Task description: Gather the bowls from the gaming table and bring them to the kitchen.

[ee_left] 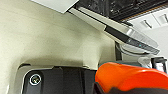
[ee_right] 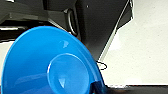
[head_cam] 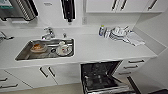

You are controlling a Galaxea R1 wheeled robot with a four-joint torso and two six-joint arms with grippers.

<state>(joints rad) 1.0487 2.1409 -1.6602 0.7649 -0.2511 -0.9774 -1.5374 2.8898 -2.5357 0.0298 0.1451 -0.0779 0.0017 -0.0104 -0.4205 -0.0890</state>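
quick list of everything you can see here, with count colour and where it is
countertop: one, white, across the kitchen
sink: one, steel, set in the countertop, dishes inside
faucet: one, steel, behind the sink
cabinets: white with dark bar handles, below and above the countertop
dishwasher: one, dark inside, door open, below the countertop
stacked dishes: pale, at the countertop's back
cloth: one, white, beside the stacked dishes
blue bowl: one, close in the right wrist view
orange bowl: one, close in the left wrist view
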